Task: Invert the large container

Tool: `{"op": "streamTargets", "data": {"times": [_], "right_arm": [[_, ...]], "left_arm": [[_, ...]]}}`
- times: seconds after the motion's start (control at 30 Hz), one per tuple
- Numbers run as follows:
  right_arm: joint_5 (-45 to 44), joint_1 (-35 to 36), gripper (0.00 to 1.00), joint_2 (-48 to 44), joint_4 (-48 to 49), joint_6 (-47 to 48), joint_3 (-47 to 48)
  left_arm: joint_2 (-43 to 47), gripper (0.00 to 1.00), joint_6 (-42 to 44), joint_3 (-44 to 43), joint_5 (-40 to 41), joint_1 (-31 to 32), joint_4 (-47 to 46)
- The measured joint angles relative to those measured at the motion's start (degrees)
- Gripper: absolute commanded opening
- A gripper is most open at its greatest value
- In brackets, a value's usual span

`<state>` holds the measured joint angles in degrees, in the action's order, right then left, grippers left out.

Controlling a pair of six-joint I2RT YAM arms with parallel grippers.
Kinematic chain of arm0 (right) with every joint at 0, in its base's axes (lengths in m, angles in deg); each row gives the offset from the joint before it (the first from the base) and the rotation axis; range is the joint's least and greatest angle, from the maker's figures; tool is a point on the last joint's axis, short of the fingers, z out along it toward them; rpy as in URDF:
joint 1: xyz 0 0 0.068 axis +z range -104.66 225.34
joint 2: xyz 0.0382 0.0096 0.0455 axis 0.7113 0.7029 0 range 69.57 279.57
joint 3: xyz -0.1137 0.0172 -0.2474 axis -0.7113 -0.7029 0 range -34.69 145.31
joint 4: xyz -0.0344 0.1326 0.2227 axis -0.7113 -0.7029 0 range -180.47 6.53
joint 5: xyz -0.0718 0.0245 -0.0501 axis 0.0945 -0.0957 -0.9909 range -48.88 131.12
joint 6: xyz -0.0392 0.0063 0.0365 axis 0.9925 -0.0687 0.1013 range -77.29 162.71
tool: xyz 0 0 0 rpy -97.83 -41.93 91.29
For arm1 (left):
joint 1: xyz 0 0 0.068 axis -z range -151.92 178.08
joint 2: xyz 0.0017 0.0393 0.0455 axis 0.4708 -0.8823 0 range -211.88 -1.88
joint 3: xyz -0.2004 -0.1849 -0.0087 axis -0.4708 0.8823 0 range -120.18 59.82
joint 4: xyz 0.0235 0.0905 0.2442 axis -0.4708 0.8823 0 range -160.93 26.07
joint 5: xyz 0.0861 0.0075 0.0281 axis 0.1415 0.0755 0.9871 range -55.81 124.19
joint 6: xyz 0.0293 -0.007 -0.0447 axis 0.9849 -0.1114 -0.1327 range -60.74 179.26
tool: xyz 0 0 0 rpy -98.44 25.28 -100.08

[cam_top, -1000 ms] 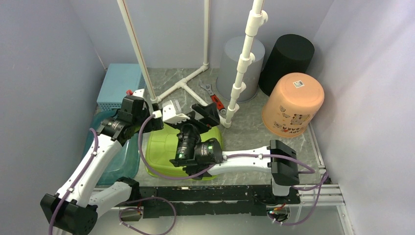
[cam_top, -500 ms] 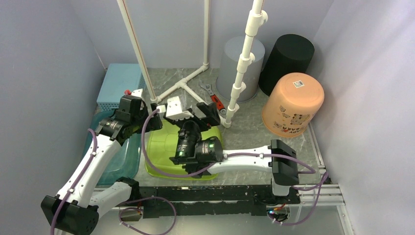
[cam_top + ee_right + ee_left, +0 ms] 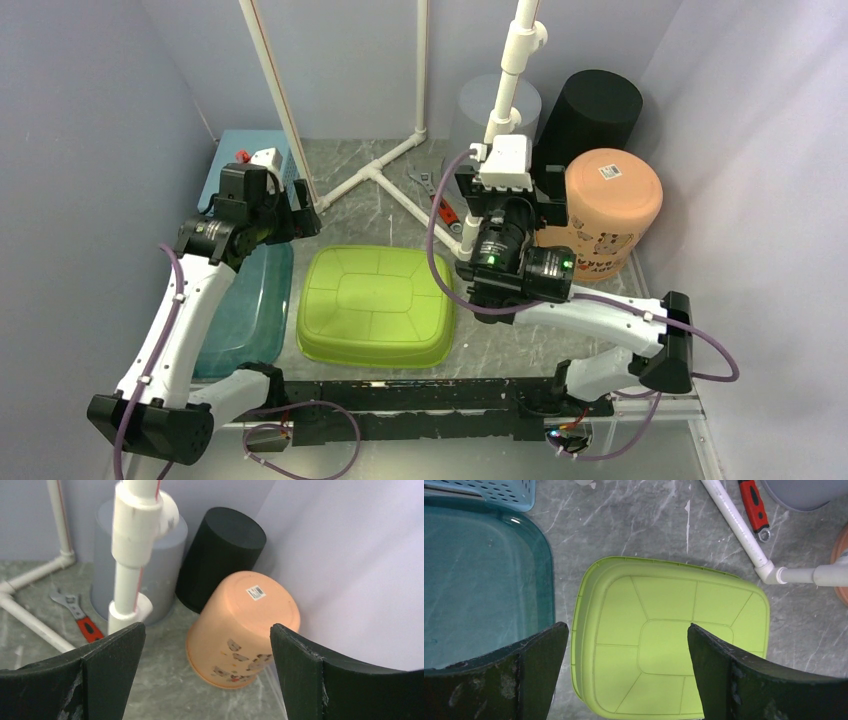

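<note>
The large container (image 3: 375, 305) is a lime-green basin lying bottom up and flat on the table, its ribbed base facing the camera. It fills the lower middle of the left wrist view (image 3: 674, 635). My left gripper (image 3: 303, 207) hovers open above and to the left of it, touching nothing; the container shows between its fingers (image 3: 626, 626). My right gripper (image 3: 508, 190) is open and empty, raised behind the container near the white pipe. In its wrist view the right gripper (image 3: 207, 626) faces an orange bucket (image 3: 245, 620).
A teal basin (image 3: 240, 305) lies left of the green one, with a blue basket (image 3: 235, 165) behind it. A white pipe frame (image 3: 380, 185) and its upright (image 3: 505, 80) cross the back. A red-handled wrench (image 3: 440, 205), and grey (image 3: 470, 120), black (image 3: 590, 115) and orange (image 3: 605, 205) upturned buckets fill the back right.
Both grippers have left the green container, which now lies flat, bottom up. The right arm swung back and right toward the orange bucket; the left arm drew back to the left.
</note>
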<state>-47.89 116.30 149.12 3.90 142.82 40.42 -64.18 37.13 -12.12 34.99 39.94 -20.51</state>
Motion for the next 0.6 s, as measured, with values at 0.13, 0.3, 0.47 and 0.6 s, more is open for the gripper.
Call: {"op": "streamTargets", "data": {"times": [0.13,0.3,0.47,0.6], "right_arm": [[-0.02,-0.33,1.00,-3.41,-0.15,1.20,-7.26],[0.07,-3.98,1.00,-9.97,-0.85,-1.11,-15.98],[1.95,-10.43,1.00,-23.10,-23.21,-25.31,-17.40],[9.11,-22.21,1.00,-24.65,-69.37,-61.66,-3.78]], "left_arm": [[-0.22,0.95,0.96,-0.42,-0.50,-0.74,1.53],[-1.01,0.95,3.65,-2.16,-1.62,-3.21,2.64],[-3.65,0.95,5.51,-4.94,-3.06,-9.40,3.13],[-5.46,0.95,5.51,-7.06,-3.10,-11.85,4.59]]}}
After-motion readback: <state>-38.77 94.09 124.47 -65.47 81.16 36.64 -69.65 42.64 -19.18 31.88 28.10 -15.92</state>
